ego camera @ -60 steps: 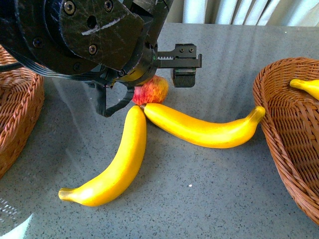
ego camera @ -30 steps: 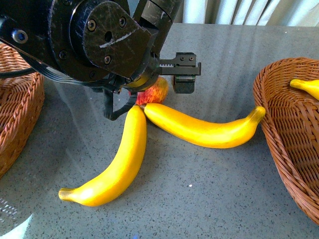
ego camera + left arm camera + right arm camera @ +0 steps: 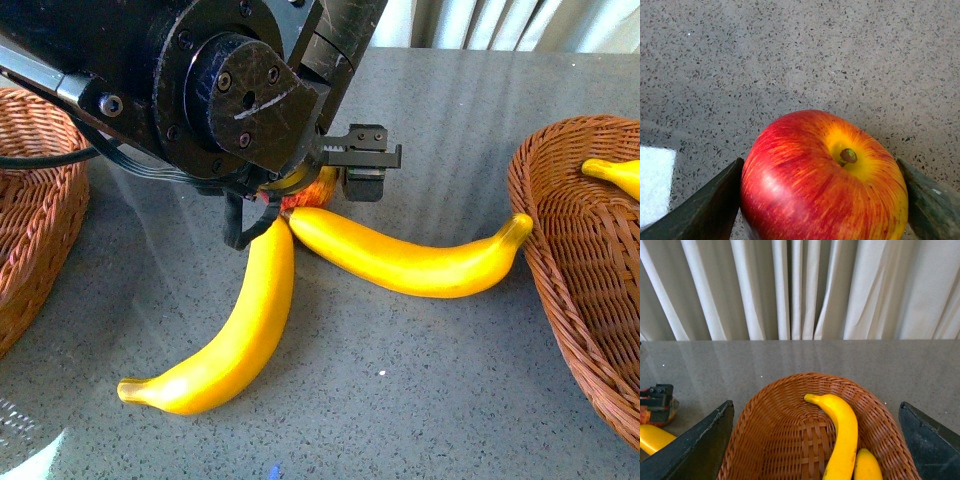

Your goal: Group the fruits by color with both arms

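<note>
A red apple [image 3: 822,177], resting on the bench [image 3: 420,390] beside two unsorted bananas [image 3: 400,260], is clamped by the left claw [image 3: 300,205]. Two sorted bananas [image 3: 842,435] are already held in the wicker basket [image 3: 775,440] under the open, empty right claw [image 3: 815,407].

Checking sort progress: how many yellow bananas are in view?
4: one glossy curved yellow banana and another on the grey speckled table; two more in the right brown wicker basket. Others may be hidden.
</note>
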You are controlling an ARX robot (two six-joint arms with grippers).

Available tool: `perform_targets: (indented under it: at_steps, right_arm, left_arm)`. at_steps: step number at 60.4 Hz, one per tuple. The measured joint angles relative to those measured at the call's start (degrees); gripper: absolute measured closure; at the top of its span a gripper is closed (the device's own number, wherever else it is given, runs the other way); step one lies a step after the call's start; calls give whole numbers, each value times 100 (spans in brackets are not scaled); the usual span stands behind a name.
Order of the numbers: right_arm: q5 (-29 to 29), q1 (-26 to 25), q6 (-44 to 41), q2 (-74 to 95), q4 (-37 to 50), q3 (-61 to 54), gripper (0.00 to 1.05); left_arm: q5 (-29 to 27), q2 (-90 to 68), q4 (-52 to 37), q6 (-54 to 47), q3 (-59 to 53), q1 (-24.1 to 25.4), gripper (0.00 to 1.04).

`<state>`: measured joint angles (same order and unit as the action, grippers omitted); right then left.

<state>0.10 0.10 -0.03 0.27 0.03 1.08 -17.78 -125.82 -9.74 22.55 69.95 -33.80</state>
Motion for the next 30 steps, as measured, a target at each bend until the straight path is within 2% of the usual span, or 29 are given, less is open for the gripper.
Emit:
perform_targets:
  at_steps: [7,30]
  right_arm:
    - [0,0,0,0,0,0,9]
    - [0,0,0,0,0,0,9]
  left_arm:
    - [-13,-2,11,0,11,-11,30]
    - [-232,608,-155,-4,-387,17,30]
